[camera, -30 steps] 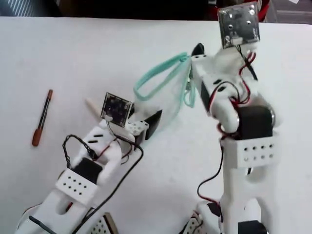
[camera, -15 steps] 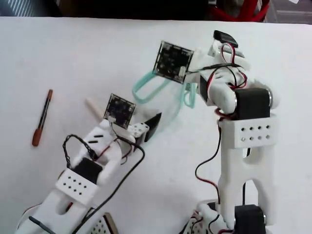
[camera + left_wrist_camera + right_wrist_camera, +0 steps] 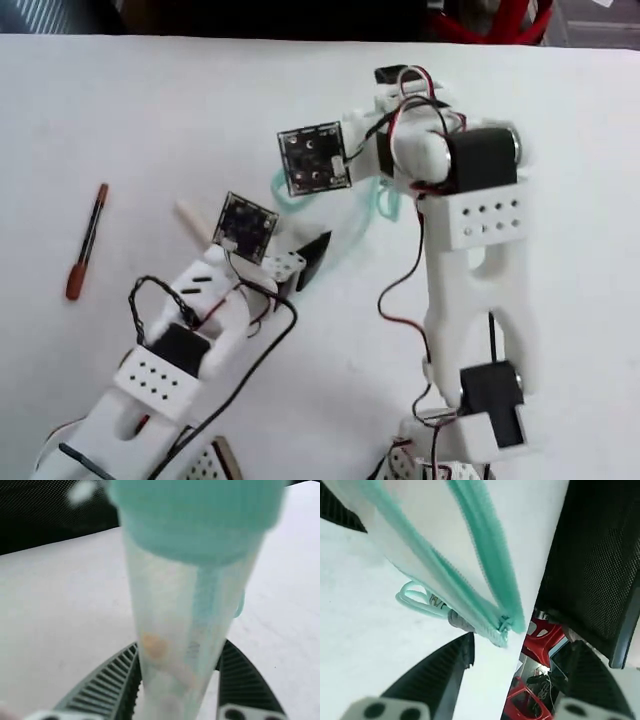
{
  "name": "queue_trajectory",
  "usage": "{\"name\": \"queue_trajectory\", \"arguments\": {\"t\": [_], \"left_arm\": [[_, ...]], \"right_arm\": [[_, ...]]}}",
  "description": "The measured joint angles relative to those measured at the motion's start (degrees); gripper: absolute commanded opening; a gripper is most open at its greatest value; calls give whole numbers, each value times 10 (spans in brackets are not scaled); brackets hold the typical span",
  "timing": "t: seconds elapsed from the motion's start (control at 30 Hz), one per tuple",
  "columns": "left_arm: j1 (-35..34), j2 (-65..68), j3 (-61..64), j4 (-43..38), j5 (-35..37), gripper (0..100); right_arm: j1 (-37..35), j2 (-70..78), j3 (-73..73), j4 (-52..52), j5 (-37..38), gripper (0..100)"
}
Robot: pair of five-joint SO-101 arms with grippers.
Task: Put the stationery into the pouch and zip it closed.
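Pouch (image 3: 190,605) gripped, zip end free

Left jaws are clenched on the translucent pouch near mid-bench (image 3: 150,100). Right jaws stand released, just beside its teal zip end (image 3: 502,625). Red pen (image 3: 87,240) lies well apart.

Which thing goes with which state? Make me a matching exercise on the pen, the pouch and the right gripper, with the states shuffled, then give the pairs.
Things:
1. pen
2. pouch
3. right gripper

States:
A. open, close to the end of the zipper
B. lying flat on the table, untouched
C. clamped in the left gripper

Pairs: 1-B, 2-C, 3-A
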Motion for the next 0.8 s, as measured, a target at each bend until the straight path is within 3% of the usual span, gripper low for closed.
{"name": "queue_trajectory", "arguments": {"t": [0.27, 0.63, 0.8], "left_arm": [[0, 0, 0, 4, 0, 222], [-1, 0, 0, 12, 0, 222], [-1, 0, 0, 12, 0, 222]], "right_arm": [[-15, 110, -130, 35, 42, 286], [-24, 133, -67, 36, 69, 279], [-4, 126, -55, 36, 72, 142]]}}
